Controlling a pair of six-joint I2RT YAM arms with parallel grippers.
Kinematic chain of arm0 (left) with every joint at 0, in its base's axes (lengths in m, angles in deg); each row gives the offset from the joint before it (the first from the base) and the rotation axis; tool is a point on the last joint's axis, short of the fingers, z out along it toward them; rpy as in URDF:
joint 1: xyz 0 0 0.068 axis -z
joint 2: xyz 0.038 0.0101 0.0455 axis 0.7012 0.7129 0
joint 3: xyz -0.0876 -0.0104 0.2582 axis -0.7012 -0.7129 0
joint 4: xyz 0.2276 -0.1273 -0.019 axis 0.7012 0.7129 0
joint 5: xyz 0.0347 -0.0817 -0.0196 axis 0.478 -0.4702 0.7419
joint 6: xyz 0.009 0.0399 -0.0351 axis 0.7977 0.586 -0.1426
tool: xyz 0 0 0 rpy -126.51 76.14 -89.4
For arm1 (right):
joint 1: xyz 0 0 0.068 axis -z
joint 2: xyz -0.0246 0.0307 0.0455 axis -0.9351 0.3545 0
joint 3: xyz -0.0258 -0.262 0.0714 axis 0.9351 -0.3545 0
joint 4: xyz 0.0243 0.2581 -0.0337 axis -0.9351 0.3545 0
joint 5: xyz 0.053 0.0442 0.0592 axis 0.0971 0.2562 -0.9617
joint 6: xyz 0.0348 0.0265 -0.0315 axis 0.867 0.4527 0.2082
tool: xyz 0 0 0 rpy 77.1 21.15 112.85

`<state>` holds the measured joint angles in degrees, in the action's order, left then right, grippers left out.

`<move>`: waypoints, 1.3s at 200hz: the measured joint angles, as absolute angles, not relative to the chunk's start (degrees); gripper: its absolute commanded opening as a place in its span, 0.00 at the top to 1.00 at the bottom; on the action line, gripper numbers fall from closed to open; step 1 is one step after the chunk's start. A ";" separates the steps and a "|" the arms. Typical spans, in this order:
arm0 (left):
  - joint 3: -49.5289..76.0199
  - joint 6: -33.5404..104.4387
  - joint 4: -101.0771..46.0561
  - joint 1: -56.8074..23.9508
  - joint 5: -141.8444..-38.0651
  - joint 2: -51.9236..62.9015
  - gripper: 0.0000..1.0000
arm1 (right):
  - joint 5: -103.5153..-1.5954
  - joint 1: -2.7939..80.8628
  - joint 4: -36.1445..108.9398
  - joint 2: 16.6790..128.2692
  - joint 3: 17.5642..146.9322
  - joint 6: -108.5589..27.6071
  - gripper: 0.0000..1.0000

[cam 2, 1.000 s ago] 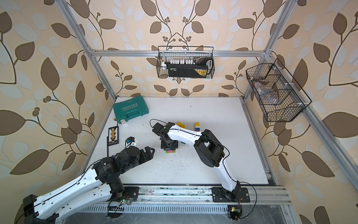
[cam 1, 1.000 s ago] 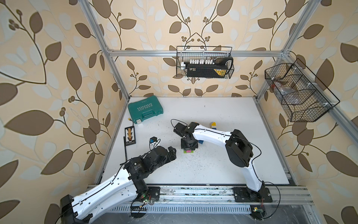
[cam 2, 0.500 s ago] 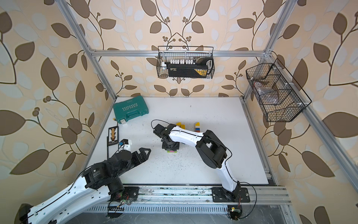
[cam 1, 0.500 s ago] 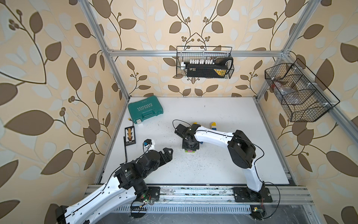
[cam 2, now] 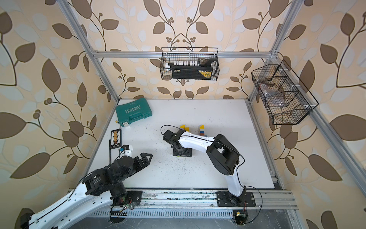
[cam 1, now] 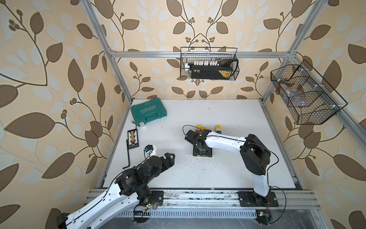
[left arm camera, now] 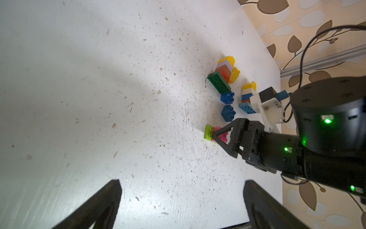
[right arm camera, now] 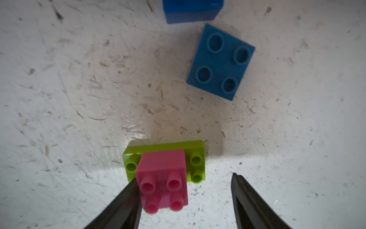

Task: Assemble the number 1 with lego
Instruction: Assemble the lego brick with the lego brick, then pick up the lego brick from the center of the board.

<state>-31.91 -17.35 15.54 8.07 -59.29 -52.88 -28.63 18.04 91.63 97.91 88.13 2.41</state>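
With our right gripper [right arm camera: 185, 178] spread open around the pink brick [right arm camera: 162, 170] seated on the lime brick [right arm camera: 196, 148] midway across the table [cam 1: 217, 115], and our left gripper [left arm camera: 182, 181] gaping at near left, we should rise straight, snagging nothing

Bright diffuse light, soft shadows, wide-angle edge bending, blurred wrist-view foregrounds

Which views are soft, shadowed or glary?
Right wrist view: pink brick close to the lens is slightly soft, shadow over the table beyond it. Left wrist view: glare on the table near the left pincer. Both top views: evenly lit.
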 measured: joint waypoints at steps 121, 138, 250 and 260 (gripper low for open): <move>-31.26 -16.30 14.43 8.07 -59.35 -44.86 0.01 | -31.82 31.78 84.05 90.89 83.14 3.85 0.31; -31.19 -16.04 13.93 8.07 -59.35 -44.68 0.01 | -32.66 31.74 82.04 92.10 83.27 3.85 0.33; -26.71 -11.89 11.72 7.98 -59.38 -36.73 0.01 | -34.75 31.65 78.28 99.66 86.20 4.09 0.54; -26.67 -11.80 11.72 7.98 -59.40 -36.64 0.01 | -34.58 31.65 78.30 99.66 86.16 4.09 0.55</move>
